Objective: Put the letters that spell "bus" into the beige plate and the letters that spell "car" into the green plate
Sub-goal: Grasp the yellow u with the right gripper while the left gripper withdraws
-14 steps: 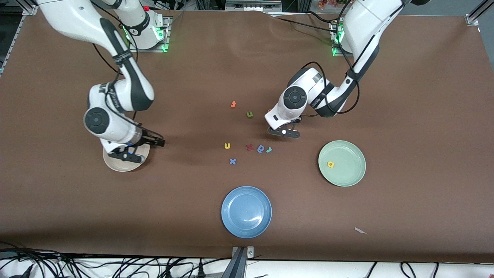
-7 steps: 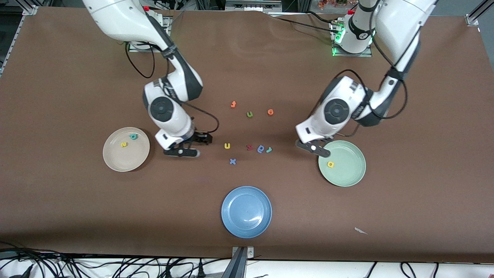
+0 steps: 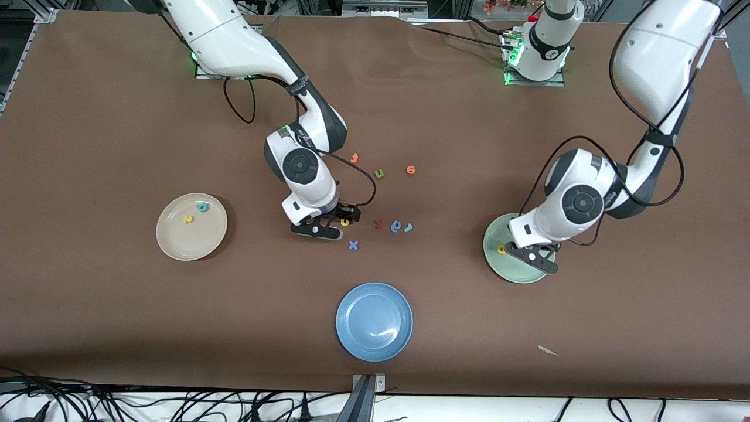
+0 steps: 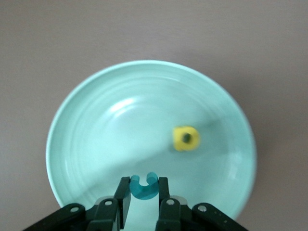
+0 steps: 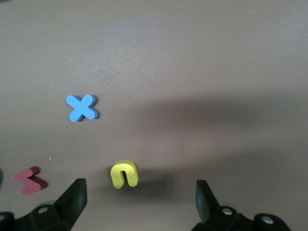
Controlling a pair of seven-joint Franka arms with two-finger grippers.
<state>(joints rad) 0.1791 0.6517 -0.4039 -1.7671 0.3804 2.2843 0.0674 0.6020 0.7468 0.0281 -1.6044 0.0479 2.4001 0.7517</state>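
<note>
Your left pincer (image 4: 143, 204) hides much of the green plate (image 3: 498, 234) in the front view; it is clamped on the teal "c" (image 4: 144, 185) over the plate, the letter's open side facing away from the wrist. The yellow "a" (image 4: 186, 139) lies in that plate. Your right pincer (image 5: 139, 199) stands spread wide over the yellow "u" (image 5: 124, 174) on the bench (image 3: 117, 293), its opening toward the wrist. A second ago both pincers were elsewhere: right over the beige plate (image 3: 176, 246), left near the middle letters.

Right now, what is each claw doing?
Left gripper: shut on the teal c, over the green plate.
Right gripper: open, above the yellow u.
</note>
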